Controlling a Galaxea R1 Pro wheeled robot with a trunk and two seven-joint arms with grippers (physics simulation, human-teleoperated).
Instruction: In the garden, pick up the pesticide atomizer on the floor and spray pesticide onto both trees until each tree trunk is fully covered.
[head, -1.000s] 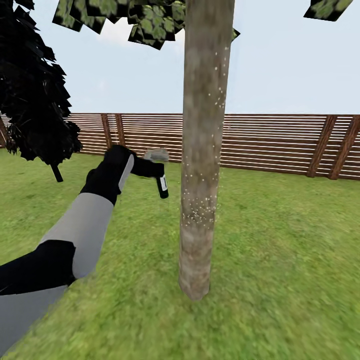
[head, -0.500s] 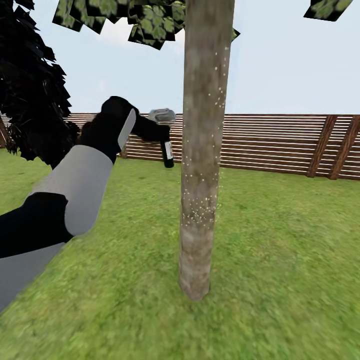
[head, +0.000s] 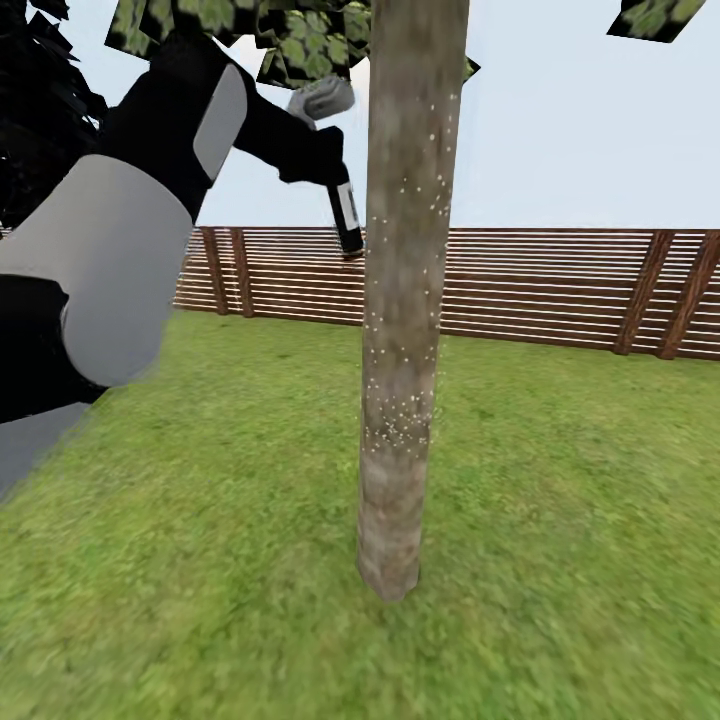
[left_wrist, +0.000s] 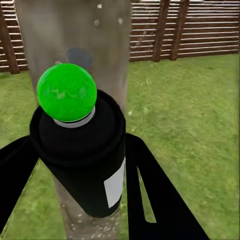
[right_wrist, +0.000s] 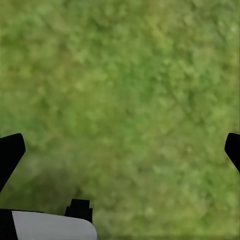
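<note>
Upper left of frame: left claw (head: 335, 180) clamped on pesticide atomizer (head: 347, 218) beside tree trunk (head: 405, 300).
White specks dot the trunk patchily; fuller coverage and a second tree likely remain; right claw (right_wrist: 120, 150) gapes empty.

The floor (head: 560, 520) is green grass, mottled with paler and yellower patches, spreading from the near edge of the head view to the far side of the lawn. A tree trunk (head: 405, 330) rises straight out of it near the middle, grey-brown and speckled with white dots. At the far edge a brown slatted wooden fence (head: 560, 290) stands on the grass, running from left to right behind the trunk.
</note>
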